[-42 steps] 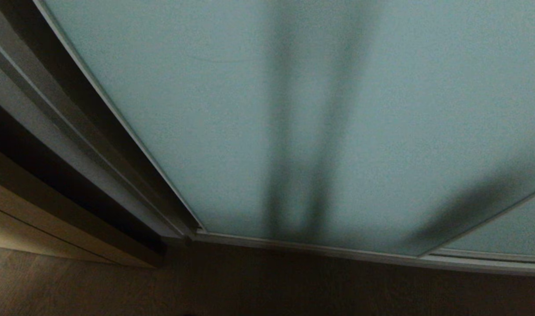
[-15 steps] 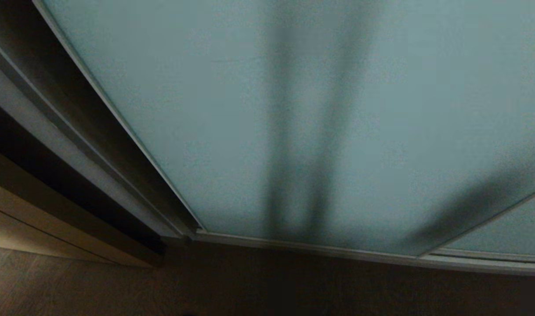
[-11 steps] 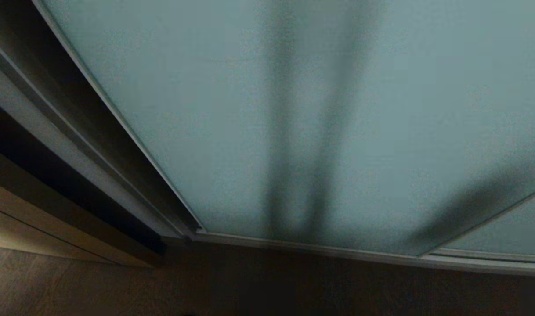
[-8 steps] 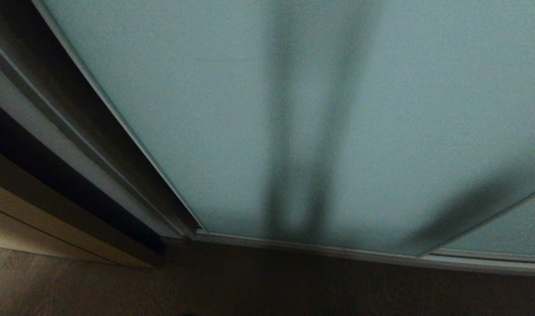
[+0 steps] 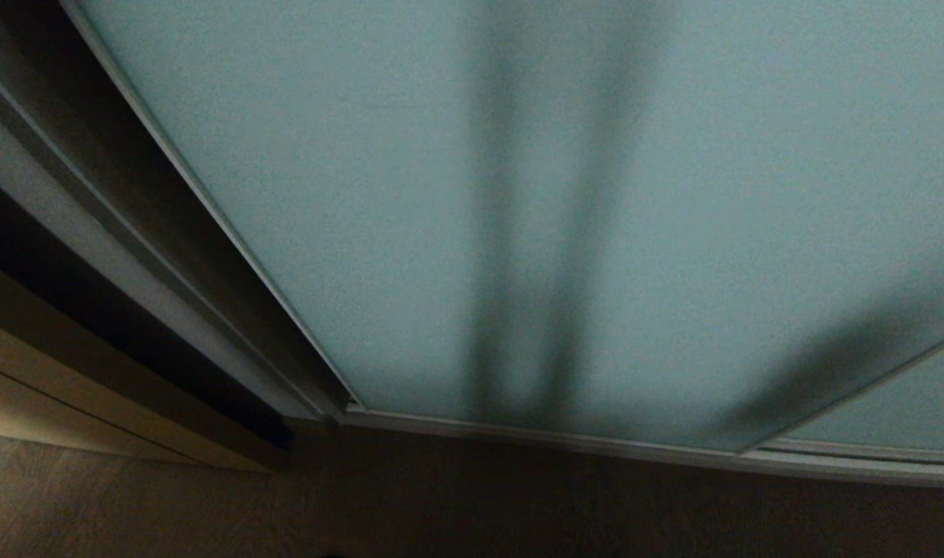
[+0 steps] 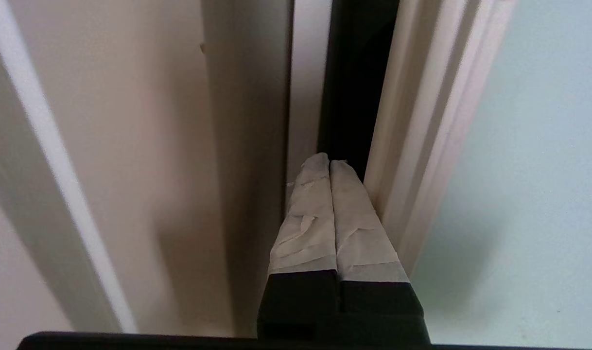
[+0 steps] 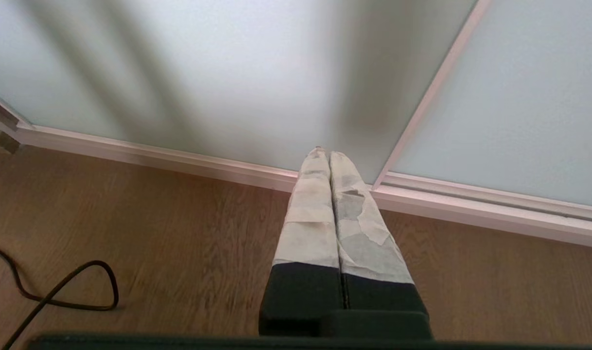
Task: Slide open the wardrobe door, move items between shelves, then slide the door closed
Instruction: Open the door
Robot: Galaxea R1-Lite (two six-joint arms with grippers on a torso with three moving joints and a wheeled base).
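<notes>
The sliding wardrobe door [image 5: 596,232], a frosted pale blue-green pane in a thin silver frame, fills most of the scene ahead and reaches down to the wooden floor [image 5: 472,504], with a beige cabinet front [image 5: 69,403] to its left. The left pincer [image 6: 329,167] has its taped fingers pressed together on nothing, tips at the dark gap beside the door's left frame edge. The right pincer [image 7: 329,156], likewise closed and empty, hangs low over the floor near the door's bottom rail [image 7: 179,158], with a black cable [image 7: 72,287] lying off to the left.

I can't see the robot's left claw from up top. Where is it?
Only the left wrist view shows the left gripper: fingers pressed together, tips at the dark gap beside the sliding wardrobe door frame's edge.
</notes>
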